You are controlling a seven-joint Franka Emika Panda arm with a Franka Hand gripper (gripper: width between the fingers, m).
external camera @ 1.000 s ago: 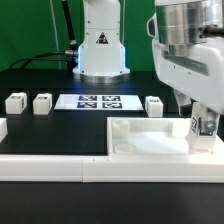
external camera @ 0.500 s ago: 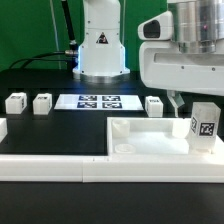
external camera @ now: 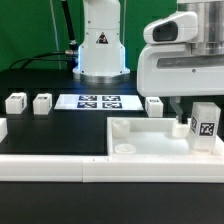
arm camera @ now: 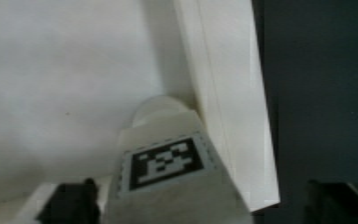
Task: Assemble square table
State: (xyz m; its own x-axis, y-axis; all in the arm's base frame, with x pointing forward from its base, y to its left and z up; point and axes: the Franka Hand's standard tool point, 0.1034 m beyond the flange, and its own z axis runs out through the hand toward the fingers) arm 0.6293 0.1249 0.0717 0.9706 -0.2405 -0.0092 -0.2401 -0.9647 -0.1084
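Tabletop [external camera: 150, 146] flat on dark desk [external camera: 60, 135], rimmed face up, front edge against low white border wall [external camera: 50, 166], toward exterior view's right. Small round feature inside its front corner on exterior view's left, hole or bump not clear. Leg [external camera: 206, 124] upright on tabletop's side at exterior view's right, close by rim, black-and-white tag facing exterior camera. Same leg in wrist view touching inner side of rim, tag toward lens, dark desk beyond rim. Claw [arm camera: 208, 203] released, straddling leg without squeezing: dark fingers [arm camera: 73, 200] one per side, clear gap between leg and finger on rim side, other finger nearer, contact there hard to judge. One finger also visible in exterior view, just beside leg on exterior view's left. White arm [external camera: 185, 60] directly above leg, filling upper part of exterior view's right. Spare legs [external camera: 15, 101] [external camera: 42, 102] [external camera: 154, 105] three in number, on desk behind tabletop, all apart from claw: two side by side toward exterior view's left, one just behind tabletop's back rim. Marker board [external camera: 97, 101] flat on desk between pair and single one. White robot base [external camera: 100, 45] behind marker board. Small white piece [external camera: 2, 128] cut off at exterior view's left edge, identity unclear. Green backdrop at rear.
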